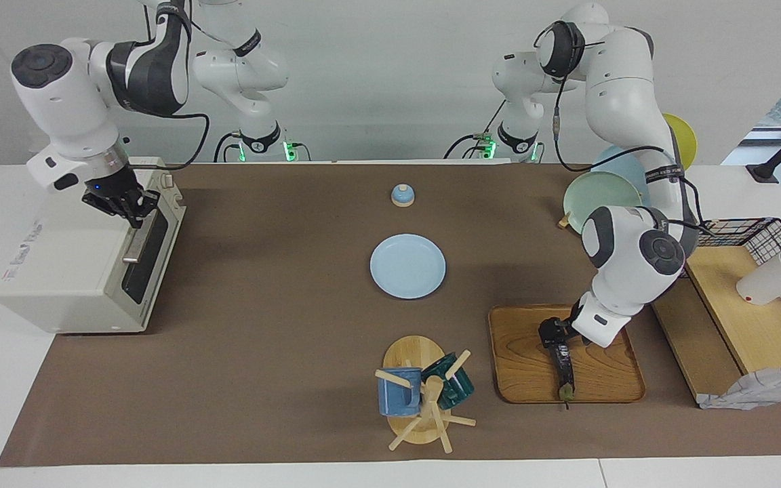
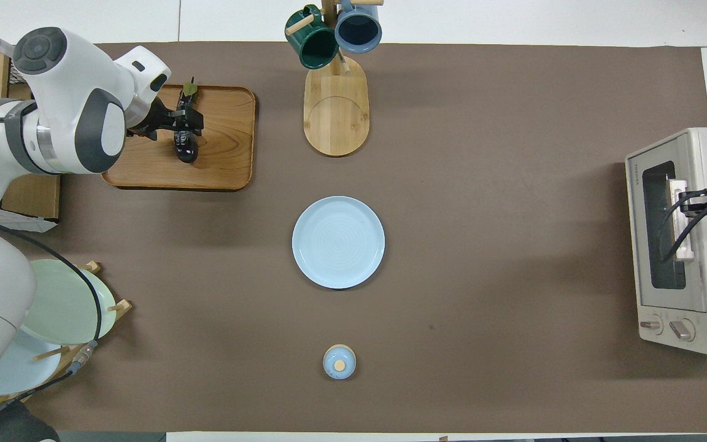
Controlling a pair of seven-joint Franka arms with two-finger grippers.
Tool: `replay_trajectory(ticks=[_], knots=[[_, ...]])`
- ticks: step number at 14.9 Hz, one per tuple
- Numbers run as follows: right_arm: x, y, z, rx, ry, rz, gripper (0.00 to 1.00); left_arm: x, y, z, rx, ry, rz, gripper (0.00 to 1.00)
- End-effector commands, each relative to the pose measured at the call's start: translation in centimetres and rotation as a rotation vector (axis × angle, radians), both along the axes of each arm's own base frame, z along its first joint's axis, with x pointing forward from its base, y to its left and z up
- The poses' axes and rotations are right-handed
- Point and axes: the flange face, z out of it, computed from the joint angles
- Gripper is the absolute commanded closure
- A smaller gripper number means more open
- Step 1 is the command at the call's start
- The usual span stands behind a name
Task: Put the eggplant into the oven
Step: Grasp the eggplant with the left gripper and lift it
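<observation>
Two Franka arms are working at a brown-covered table [image 1: 262,379], each one stationed at its own end: the off-white oven [image 1: 85,264] is sitting at the right arm's end with its dark glass door shut, and the right gripper [image 1: 126,203] is hanging at the top edge of that door by the silver bar handle [image 1: 138,236], its fingers looking drawn close together, though whether they are gripping the bar cannot be told. At the left arm's end a wooden tray [image 1: 519,366] is carrying the eggplant [image 1: 563,366], which is lying flat with its long axis running away from the robots and its green stem end pointing to the tray's edge farthest from them. The left gripper [image 1: 553,333] is sitting down around the eggplant's middle, and its fingers are straddling the fruit across its width, one on each side in the overhead view; they are wide open, not yet closed on the skin, and the eggplant looks to be resting on the tray. The left arm is by far the nearer to it, while the oven is standing well apart along the table. A blue plate [image 1: 407,266] is lying between the two
</observation>
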Motion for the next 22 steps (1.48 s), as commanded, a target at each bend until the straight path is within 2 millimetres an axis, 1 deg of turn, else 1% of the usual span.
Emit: replay_trajectory(ticks=[1, 3, 5, 6, 7, 8, 10, 11, 12, 13, 14, 15, 16, 17, 18, 19, 20, 21, 22], knots=[[-0.5, -0.2, -0.8, -0.018, -0.017, -0.007, 1.0, -1.3, -0.6, -1.5, 0.02, -0.015, -0.028, 0.0], [-0.7, -0.5, -1.1, -0.017, -0.005, -0.016, 1.0, -1.3, -0.6, -1.3, 0.02, -0.015, -0.028, 0.03], [-0.7, -0.3, -1.5, -0.016, -0.005, -0.013, 1.0, -1.3, -0.6, -1.2, 0.021, -0.009, -0.029, 0.11], [-0.7, -0.5, -1.6, -0.016, -0.003, -0.012, 1.0, -1.3, -0.6, -1.2, 0.021, -0.009, -0.029, 0.17], [-0.9, -0.6, -1.9, -0.015, 0.004, -0.013, 1.0, -1.3, -0.6, -1.1, 0.021, -0.009, -0.029, 0.29], [-1.1, -0.4, -2.5, -0.012, 0.016, -0.011, 1.0, -1.3, -0.6, -1.2, 0.021, -0.008, -0.029, 0.45], [-1.2, -0.5, -2.5, -0.015, 0.024, -0.001, 1.0, -1.3, -0.6, -1.2, 0.021, -0.009, -0.03, 0.72], [-1.3, -0.5, -2.6, -0.014, 0.028, 0.02, 1.0, -1.3, -0.7, -1.1, 0.02, -0.009, -0.03, 0.87], [-1.3, -0.6, -2.8, -0.013, 0.032, 0.04, 1.0, -1.2, -0.7, -0.9, 0.022, 0.0, -0.031, 1.0], [-1.4, -1.0, -3.0, -0.012, 0.036, 0.041, 1.0, -1.1, -0.7, -0.1, 0.023, 0.01, -0.031, 1.0], [-1.6, -1.8, -3.2, -0.013, 0.037, 0.03, 1.0, -0.9, -1.3, 1.0, 0.02, 0.027, -0.029, 1.0], [-1.8, -1.7, -4.0, -0.01, 0.044, 0.033, 1.0, -1.3, -2.6, 3.0, 0.009, 0.025, -0.022, 1.0], [-2.0, -1.6, -4.5, -0.008, 0.049, 0.035, 1.0, -1.9, -3.1, 5.3, -0.002, 0.017, 0.009, 1.0], [-2.0, -1.6, -4.9, -0.006, 0.051, 0.034, 1.0, -2.7, -3.3, 7.1, 0.0, 0.025, 0.031, 1.0], [-1.9, -1.0, -5.3, -0.003, 0.04, 0.043, 1.0, -3.9, -4.6, 9.5, 0.0, 0.041, 0.033, 1.0], [-1.9, -0.4, -5.6, 0.007, 0.038, 0.048, 1.0, -5.1, -5.4, 11.2, 0.004, 0.062, 0.029, 1.0], [-1.6, 1.0, -5.7, 0.008, 0.038, 0.069, 1.0, -6.5, -6.9, 12.8, 0.013, 0.087, 0.024, 1.0], [-1.5, 1.7, -5.9, 0.012, 0.039, 0.079, 1.0, -8.2, -9.0, 13.6, 0.024, 0.107, 0.024, 1.0], [-1.0, 2.0, -6.3, 0.02, 0.027, 0.081, 1.0, -9.8, -10.8, 13.9, 0.033, 0.116, 0.039, 1.0]])
